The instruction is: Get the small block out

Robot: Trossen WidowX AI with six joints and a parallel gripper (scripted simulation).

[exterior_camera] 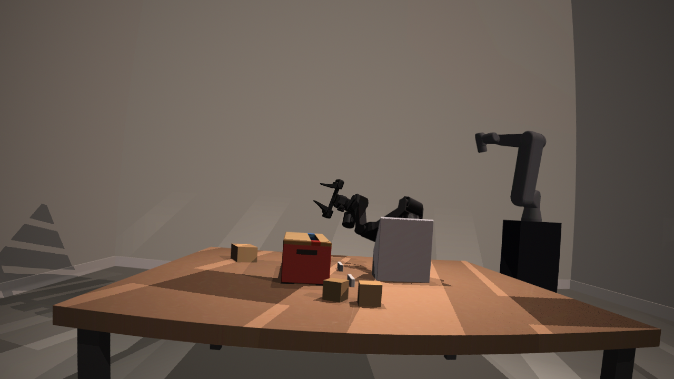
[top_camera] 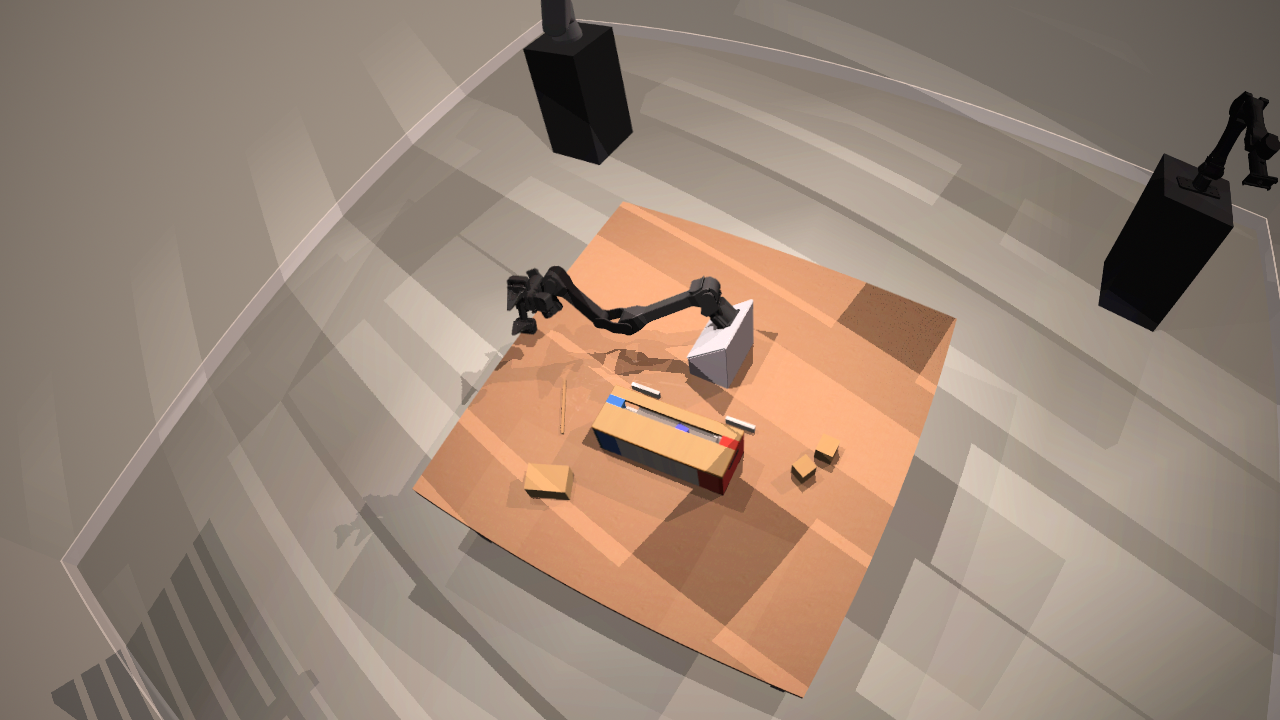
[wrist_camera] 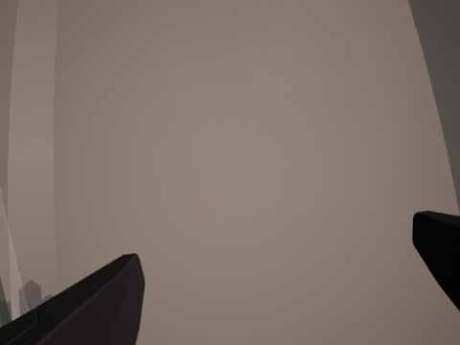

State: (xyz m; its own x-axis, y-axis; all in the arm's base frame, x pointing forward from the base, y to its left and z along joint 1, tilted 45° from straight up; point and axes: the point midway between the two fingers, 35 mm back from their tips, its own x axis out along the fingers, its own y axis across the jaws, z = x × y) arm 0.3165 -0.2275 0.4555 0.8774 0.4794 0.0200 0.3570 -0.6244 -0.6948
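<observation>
The box (top_camera: pixel 666 445) (exterior_camera: pixel 305 266) stands on the table (top_camera: pixel 787 376) (exterior_camera: pixel 405 320), long and tan-topped, with a blue end and a red end. A slot runs along its top, and a dark opening shows in the red end. A small blue-violet block (top_camera: pixel 682 428) seems to show through the slot, nearer the red end; its shelf is mostly hidden. My gripper (top_camera: pixel 515 309) (exterior_camera: pixel 318 192) (wrist_camera: pixel 279 248) is open and empty, raised high beyond the blue end near the table's edge. The wrist view shows only wall between the fingers.
A thin wooden stick (top_camera: pixel 563 407) lies off the blue end. Two short white bars (top_camera: pixel 645 390) (top_camera: pixel 739 424) lie between the box and the pale arm base (top_camera: pixel 735 349) (exterior_camera: pixel 404 249). A larger tan block (top_camera: pixel 548 479) (exterior_camera: pixel 244 252) and two tan cubes (top_camera: pixel 803 468) (top_camera: pixel 826 448) stand around.
</observation>
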